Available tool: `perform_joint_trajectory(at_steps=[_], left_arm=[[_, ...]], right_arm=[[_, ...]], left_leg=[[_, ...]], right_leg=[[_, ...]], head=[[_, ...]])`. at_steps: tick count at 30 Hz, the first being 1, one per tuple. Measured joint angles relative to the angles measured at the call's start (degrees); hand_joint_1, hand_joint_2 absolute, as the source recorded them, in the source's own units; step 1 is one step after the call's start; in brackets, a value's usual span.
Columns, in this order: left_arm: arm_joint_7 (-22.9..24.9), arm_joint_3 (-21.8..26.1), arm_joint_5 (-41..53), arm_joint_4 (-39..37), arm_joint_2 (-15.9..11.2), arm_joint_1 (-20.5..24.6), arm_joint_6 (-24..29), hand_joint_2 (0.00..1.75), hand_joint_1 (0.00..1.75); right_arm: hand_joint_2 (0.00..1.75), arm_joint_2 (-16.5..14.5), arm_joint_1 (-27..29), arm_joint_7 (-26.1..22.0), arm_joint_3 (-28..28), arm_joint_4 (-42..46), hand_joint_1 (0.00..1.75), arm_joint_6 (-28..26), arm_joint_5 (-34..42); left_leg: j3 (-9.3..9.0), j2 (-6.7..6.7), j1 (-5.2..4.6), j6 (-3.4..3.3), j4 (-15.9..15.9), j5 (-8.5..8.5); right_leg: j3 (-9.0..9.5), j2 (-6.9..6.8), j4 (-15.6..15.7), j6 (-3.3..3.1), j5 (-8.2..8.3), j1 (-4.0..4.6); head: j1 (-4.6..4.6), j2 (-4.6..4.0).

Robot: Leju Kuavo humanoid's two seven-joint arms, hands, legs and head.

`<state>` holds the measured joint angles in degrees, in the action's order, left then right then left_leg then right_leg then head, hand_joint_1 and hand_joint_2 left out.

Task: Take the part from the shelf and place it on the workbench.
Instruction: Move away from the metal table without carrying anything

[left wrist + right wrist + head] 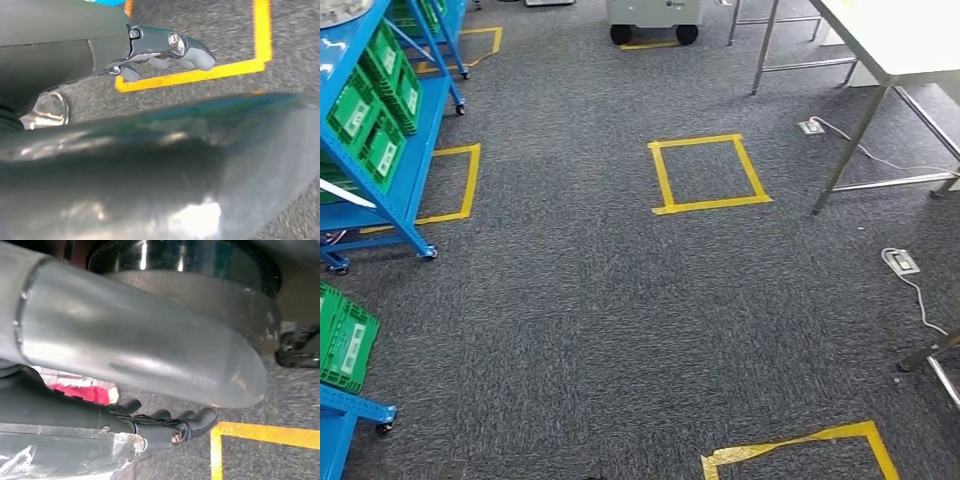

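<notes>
Part in clear crinkled wrap (56,457) lying alongside right hand (162,422), grasp impossible to tell, left hand (166,47) released, fingers straight, yellow tape (211,72) on carpet (211,30) beyond its fingertips

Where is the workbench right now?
In the head view, the workbench stands at the upper right, its metal legs on the grey carpet, right of the central yellow tape square.

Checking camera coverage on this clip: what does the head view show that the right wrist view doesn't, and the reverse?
Head view: blue shelf racks with green bins, the workbench corner and legs, floor sockets with cables. Right wrist view: the right hand with fingers stretched out, crinkled clear plastic beside it; whether it holds that, I cannot tell. Both: grey carpet and yellow tape squares.
</notes>
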<state>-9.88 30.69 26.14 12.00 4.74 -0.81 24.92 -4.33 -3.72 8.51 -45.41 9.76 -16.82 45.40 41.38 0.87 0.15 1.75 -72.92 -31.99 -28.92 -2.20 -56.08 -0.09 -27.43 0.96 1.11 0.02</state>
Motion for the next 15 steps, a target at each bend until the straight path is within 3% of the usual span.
perform_joint_trajectory(at_steps=[1, 2, 4, 6, 9, 11, 13, 14, 15], left_arm=[[0.0, 0.0, 0.0, 0.0, 0.0, -0.1, 0.0, 0.0, 0.0], [0.0, 0.0, 0.1, 0.0, 0.0, -0.1, 0.0, 0.0, 0.0], [0.0, 0.0, 0.2, 0.0, 0.1, -0.1, 0.0, 0.0, 0.0], [0.0, 0.0, 0.4, 0.0, 0.3, 0.2, 0.0, 0.0, 0.0], [0.0, 0.0, 0.7, 0.0, 0.4, 0.1, 0.0, 0.0, 0.0], [0.1, 0.1, 0.7, 0.0, 0.4, 0.0, 0.1, 0.0, 0.0], [0.1, 0.1, 0.8, 0.0, 0.4, 0.1, 0.2, 0.0, 0.0], [0.1, 0.1, 0.8, 0.0, 0.4, 0.1, 0.2, 0.0, 0.0], [0.1, 0.1, 0.8, 0.0, 0.5, 0.1, 0.2, 0.0, 0.0]], right_arm=[[0.0, 0.0, 0.0, 0.0, 0.0, 0.0, 0.0, 0.0, 0.1], [0.0, 0.0, 0.0, 0.1, 0.1, 0.0, 0.0, 0.0, 0.1], [0.0, 0.1, 0.0, 0.1, 0.1, 0.0, 0.0, 0.1, 0.3], [0.0, 0.2, -0.1, 0.1, 0.1, 0.0, 0.0, 0.1, 0.4], [0.0, 0.2, -0.3, 0.1, 0.2, -0.1, 0.0, 0.1, 0.6], [0.0, 0.2, -0.2, 0.1, 0.2, -0.1, 0.0, 0.1, 0.7], [0.0, 0.2, -0.1, 0.0, 0.3, -0.1, 0.0, 0.2, 0.8], [0.0, 0.3, 0.0, 0.0, 0.4, -0.1, 0.0, 0.2, 0.8], [0.0, 0.3, 0.0, 0.0, 0.5, -0.1, 0.0, 0.2, 0.8]], left_leg=[[-0.17, -0.26, 0.19, 0.24, 0.2, 0.81], [-1.48, -0.71, 0.37, 0.48, 2.7, 2.48], [-5.78, -3.36, 0.59, 0.93, 10.5, 5.91], [-8.27, -5.03, 0.55, 0.47, 15.1, 7.02], [-8.33, -3.34, 0.43, -0.9, 15.6, 6.97], [-8.25, -2.01, 0.55, -1.68, 15.7, 7.21], [-8.05, -0.59, 0.54, -2.22, 15.8, 7.36], [-7.94, 0.21, 0.49, -2.36, 15.8, 7.41], [-7.89, 1.04, 0.44, -2.41, 15.8, 7.45]], right_leg=[[0.02, -0.84, 0.0, 0.08, -0.09, -0.08], [0.1, -1.6, 0.0, 0.24, -0.22, -0.19], [0.17, -2.97, -0.4, 0.87, -0.74, -0.16], [0.17, -4.13, -0.7, 1.5, -1.4, 0.19], [0.77, -5.36, -0.8, 2.09, -1.99, 0.15], [-0.14, -2.81, -3.7, 2.64, -4.04, -0.24], [-3.79, 0.8, -11.3, 2.97, -7.92, -0.49], [-5.92, 1.6, -15.5, 2.99, -9.46, -0.53], [-7.44, 1.92, -18.1, 2.93, -10.01, -0.53]], head=[[-0.01, 0.0], [0.0, 0.0], [0.13, 0.0], [-0.01, 0.0], [-0.49, 0.0], [-0.67, 0.0], [-0.93, 0.0], [-1.01, 0.0], [-1.03, 0.0]])
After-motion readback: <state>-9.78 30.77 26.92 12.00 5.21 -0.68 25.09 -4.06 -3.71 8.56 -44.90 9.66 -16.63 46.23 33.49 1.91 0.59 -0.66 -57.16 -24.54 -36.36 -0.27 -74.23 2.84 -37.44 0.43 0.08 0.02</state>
